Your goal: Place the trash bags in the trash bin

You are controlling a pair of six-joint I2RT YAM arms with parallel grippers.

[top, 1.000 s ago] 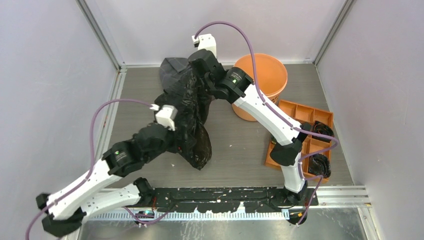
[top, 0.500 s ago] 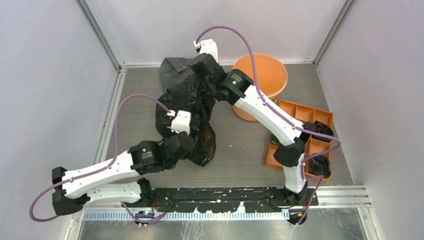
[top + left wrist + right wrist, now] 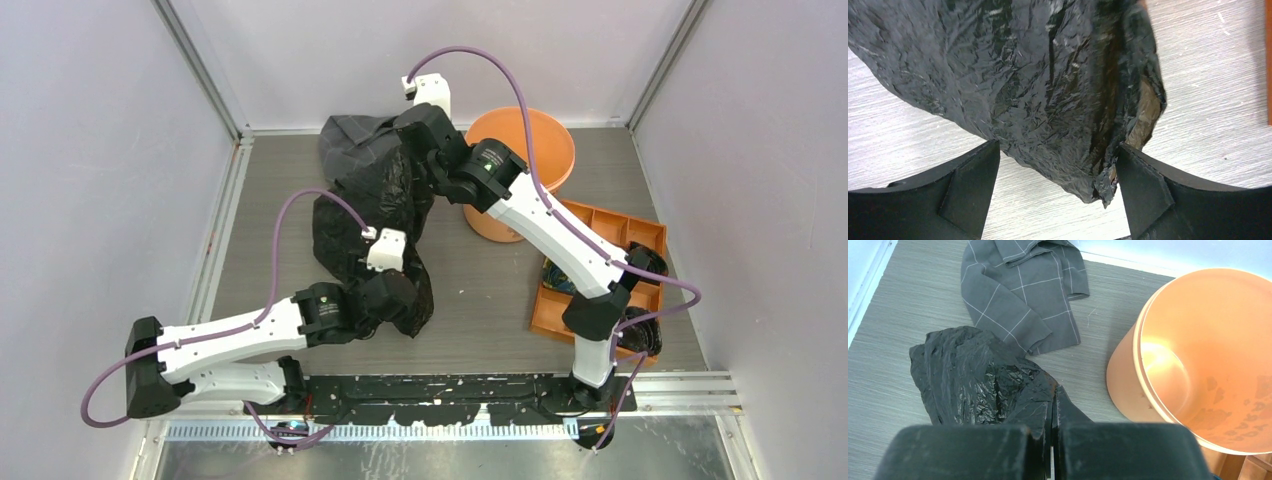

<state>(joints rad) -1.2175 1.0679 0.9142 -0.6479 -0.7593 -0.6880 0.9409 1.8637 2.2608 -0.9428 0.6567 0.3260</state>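
Observation:
The black glossy trash bag hangs stretched between the two arms and partly rests on the table. My right gripper is shut on the bag's upper edge; in the right wrist view the pads pinch black film. The round orange trash bin stands upright just right of that gripper, with its mouth open. My left gripper is open at the bag's lower end. In the left wrist view the bag's tip dangles between the spread fingers, close to the right one, and nothing is clamped.
A grey checked cloth lies at the back, behind the bag. A flat orange tray with compartments and dark cable bundles sits at the right, near the right arm. Walls enclose three sides of the table.
My left gripper has come down a little, staying by the bag's lower part. The right gripper has carried the bag's top slightly right, toward the bin.

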